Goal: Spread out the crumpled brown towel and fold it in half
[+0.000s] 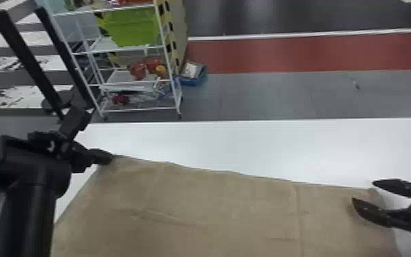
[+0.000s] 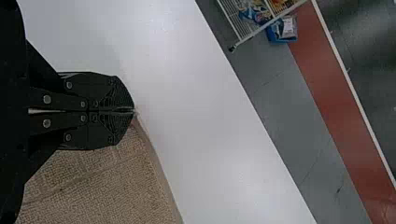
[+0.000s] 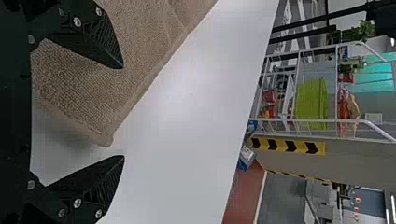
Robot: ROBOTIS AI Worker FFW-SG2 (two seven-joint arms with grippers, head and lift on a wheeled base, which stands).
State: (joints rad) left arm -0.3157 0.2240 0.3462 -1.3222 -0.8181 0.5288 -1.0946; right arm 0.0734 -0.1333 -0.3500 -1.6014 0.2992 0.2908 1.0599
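In the head view the brown towel [image 1: 215, 212] lies spread over the near part of the table, with a few creases. My left gripper [image 1: 107, 158] is at its far left corner; in the left wrist view the left gripper [image 2: 133, 111] is shut on that corner of the towel [image 2: 107, 182]. At the far right corner my right gripper [image 1: 362, 191] stands open. In the right wrist view the right gripper [image 3: 123, 112] has its fingers wide apart, one over the towel [image 3: 79, 88] and the other over bare table, with the corner between them.
The white table [image 1: 235, 143] extends beyond the towel's far edge. Past it stands a white wire rack [image 1: 133, 87] with a green bin [image 1: 131, 27], and a blue box [image 1: 194, 77] sits on the floor beside the rack.
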